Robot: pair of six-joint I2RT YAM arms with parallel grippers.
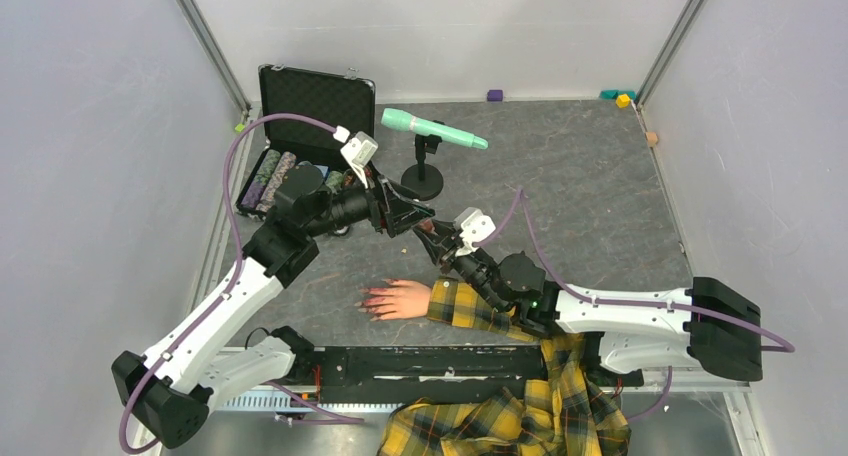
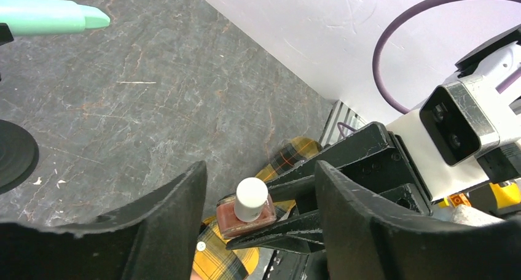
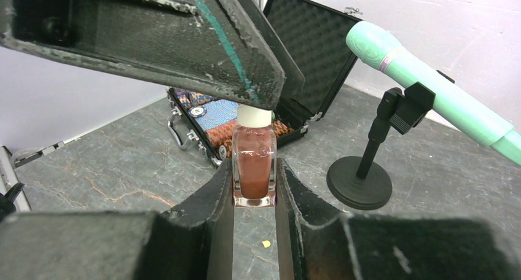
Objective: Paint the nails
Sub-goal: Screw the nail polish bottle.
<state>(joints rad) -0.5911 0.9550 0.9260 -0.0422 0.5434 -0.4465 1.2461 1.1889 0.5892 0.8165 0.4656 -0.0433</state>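
The mannequin hand (image 1: pixel 402 299) lies palm down near the table's front edge, in a yellow plaid sleeve (image 1: pixel 465 305). Its red-pink nails (image 1: pixel 370 302) point left. My right gripper (image 1: pixel 436 238) is shut on the brownish polish bottle (image 3: pixel 254 169) and holds it upright above the table, behind the hand. The bottle's white cap (image 2: pixel 252 198) stands between the jaws of my left gripper (image 2: pixel 258 169), which is open with a gap on each side of the cap. In the right wrist view, a left finger (image 3: pixel 184 40) hangs just over the cap.
A mint-green microphone (image 1: pixel 433 129) sits on a black stand (image 1: pixel 421 184) behind the grippers. An open black case (image 1: pixel 312 116) with poker chips stands at the back left. Small blocks (image 1: pixel 622 98) lie by the back wall. Plaid cloth (image 1: pixel 520 416) hangs over the near edge.
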